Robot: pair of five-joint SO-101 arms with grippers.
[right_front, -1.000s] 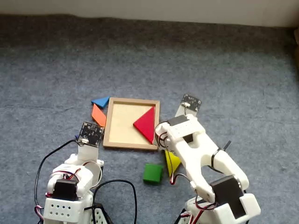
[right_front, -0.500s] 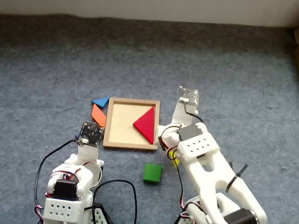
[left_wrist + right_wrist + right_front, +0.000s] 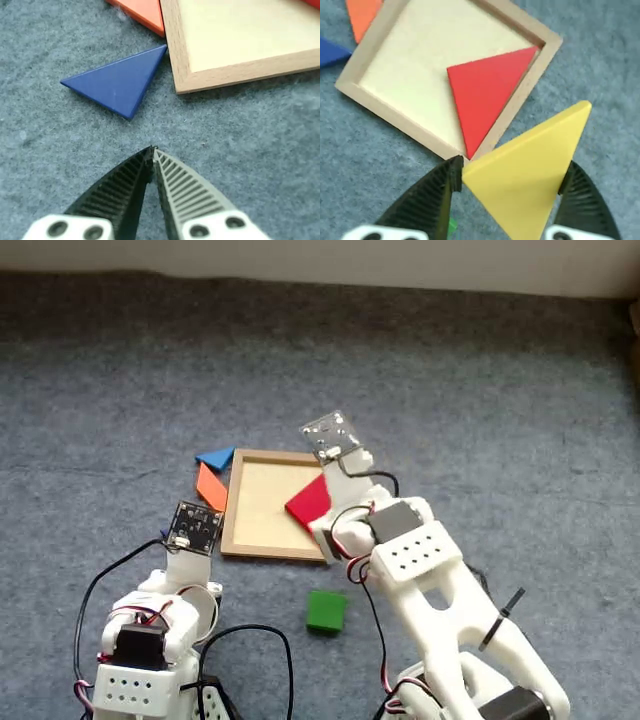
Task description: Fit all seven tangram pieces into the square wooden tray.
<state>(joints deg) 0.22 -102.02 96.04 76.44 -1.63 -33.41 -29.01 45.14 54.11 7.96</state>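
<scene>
One red triangle (image 3: 485, 95) lies in the right half of the wooden tray (image 3: 395, 117). We see our right gripper (image 3: 510, 175) pinching a yellow triangle (image 3: 530, 150) by the tray's near right corner. Our left gripper (image 3: 152, 155) hangs pressed together over the carpet, near a dark blue triangle (image 3: 117, 85) just beside the tray's near left corner.

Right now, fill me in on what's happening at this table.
The right gripper holds the yellow triangle by a corner of the wooden tray. The red triangle already lies in the tray. The left gripper, shut and empty, sits near the dark blue triangle. The orange piece, light blue triangle and green square lie outside.
</scene>
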